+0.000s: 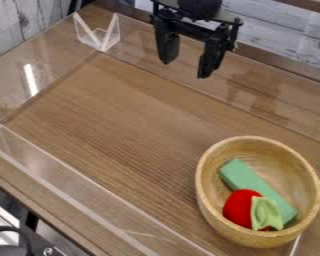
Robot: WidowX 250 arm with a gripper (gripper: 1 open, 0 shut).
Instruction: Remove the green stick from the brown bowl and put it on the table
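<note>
The brown bowl (216, 200) sits at the front right of the table (109, 130). Inside it lies the green stick (246, 180), tilted, its lower end covered by a red strawberry-like toy (243, 207) with pale green leaves. My gripper (190, 55) hangs at the back, above the tabletop and well up and left of the bowl. Its two black fingers (166, 45) point down and stand apart, with nothing between them.
Low clear acrylic walls (43, 75) border the tabletop on all sides. A clear bracket (96, 32) stands at the back left corner. A whitish plank wall runs behind the table.
</note>
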